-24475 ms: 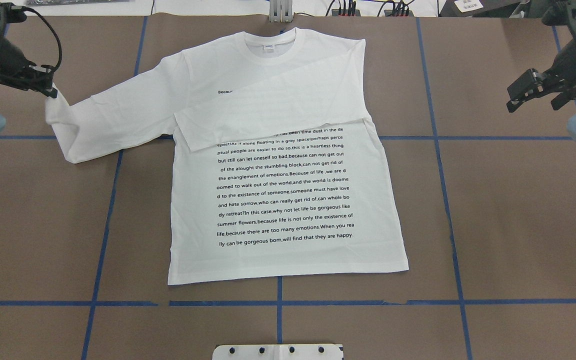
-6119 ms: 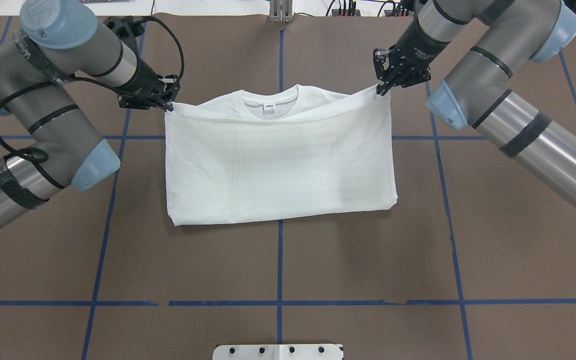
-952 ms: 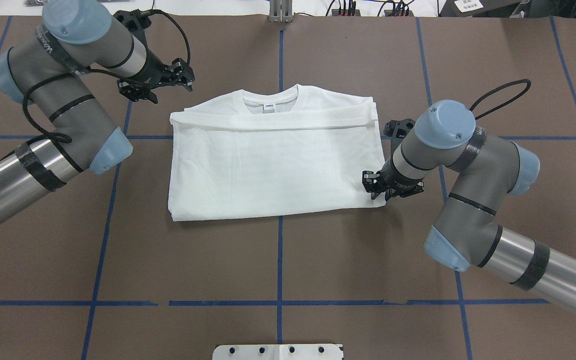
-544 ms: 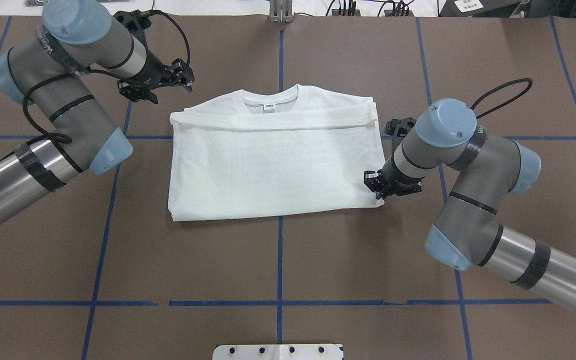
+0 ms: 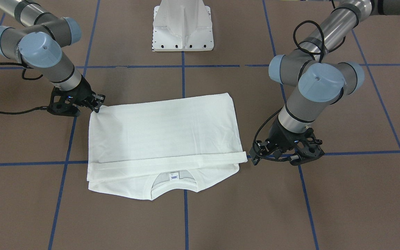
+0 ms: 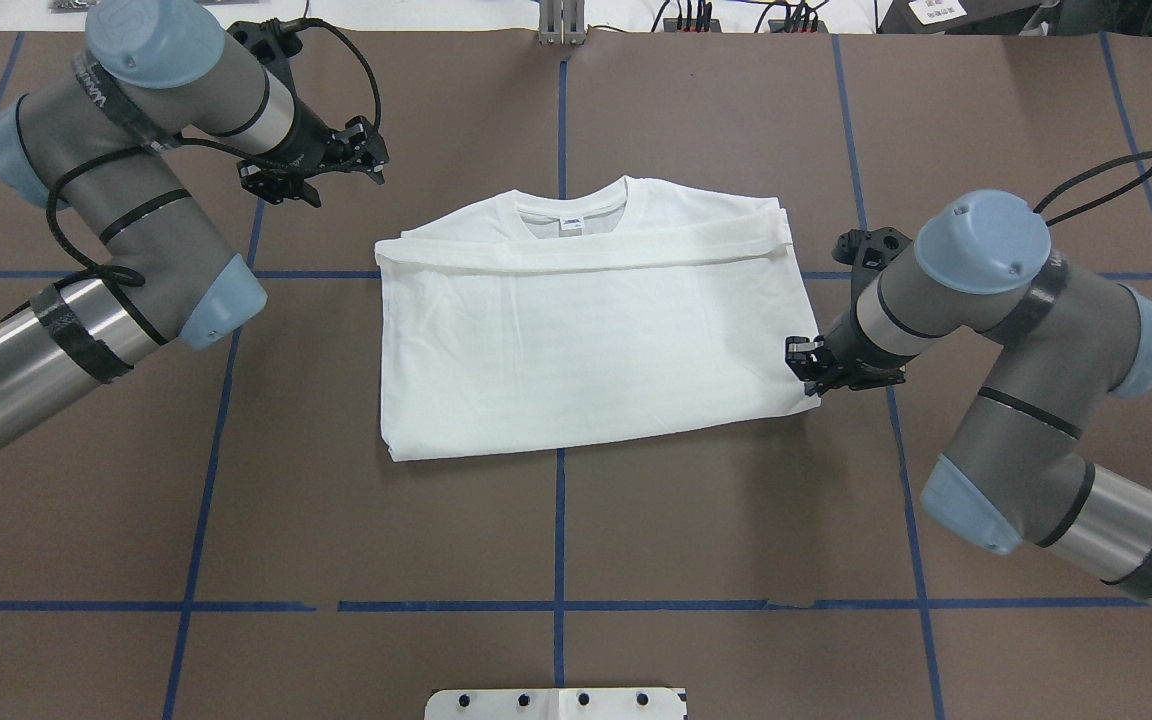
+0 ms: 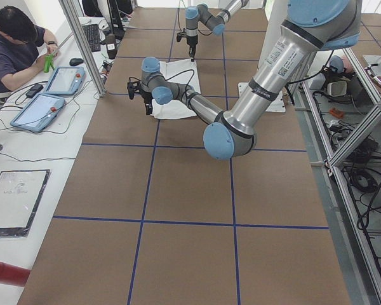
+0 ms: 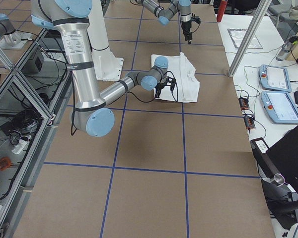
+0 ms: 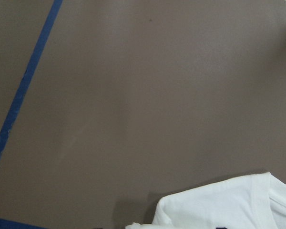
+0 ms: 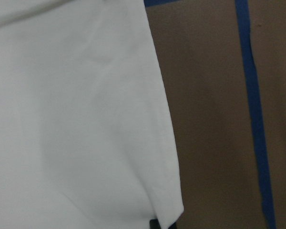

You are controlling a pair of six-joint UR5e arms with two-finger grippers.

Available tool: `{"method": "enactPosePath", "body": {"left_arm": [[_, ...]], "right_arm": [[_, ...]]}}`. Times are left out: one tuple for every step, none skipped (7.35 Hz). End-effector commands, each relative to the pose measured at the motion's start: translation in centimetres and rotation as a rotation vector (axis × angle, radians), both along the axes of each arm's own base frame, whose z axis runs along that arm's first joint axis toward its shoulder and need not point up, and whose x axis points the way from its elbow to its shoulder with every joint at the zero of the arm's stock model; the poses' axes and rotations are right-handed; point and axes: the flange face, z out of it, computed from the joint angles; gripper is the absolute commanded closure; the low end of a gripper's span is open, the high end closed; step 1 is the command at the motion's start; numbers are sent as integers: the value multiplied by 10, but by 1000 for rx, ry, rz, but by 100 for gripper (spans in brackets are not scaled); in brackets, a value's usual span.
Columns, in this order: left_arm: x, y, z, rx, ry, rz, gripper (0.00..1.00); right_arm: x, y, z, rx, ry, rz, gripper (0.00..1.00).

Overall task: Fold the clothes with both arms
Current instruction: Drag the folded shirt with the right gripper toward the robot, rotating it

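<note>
First, overhead: white shirt (image 6: 586, 340) lies folded mid table (image 6: 636, 520), collar on the far side. Right gripper (image 6: 808, 375) is clamped on its near right corner. Left gripper (image 6: 331, 175) has its fingers apart, off the cloth. Front-facing: agrees. Right wrist: shirt edge against table.

The near half of the counter (image 6: 556, 540) lay open to a gripper from either side, as far as the white pedestal base (image 6: 556, 703) at its near edge; the folded shirt (image 6: 586, 330) filled the middle; the right arm (image 6: 996, 310) barred the shirt's right side, the right gripper (image 6: 804, 375) pinching its near right corner; the left arm (image 6: 136, 215) crowded the far left, the left gripper (image 6: 341, 180) spread just off the collar end.
</note>
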Motion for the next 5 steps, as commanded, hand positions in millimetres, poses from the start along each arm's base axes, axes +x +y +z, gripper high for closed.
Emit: {"method": "enactPosePath", "body": {"left_arm": [[-1,3,-7,8,9,-1,14],[-3,5,-13,19,18,-1,1],[-4,13,-25,38,34,5,1],[5,31,-38,54,53,28,1],[8,38,-44,64,63,38,1]], "right_arm": [[26,54,12,-18,-2,-60,100],[27,87,3,-25,-28,-127,100],[31,121,-2,-45,-49,-197,100],[20,155,-5,-48,-55,-277,100],[7,188,-6,-77,-47,-335,100]]}}
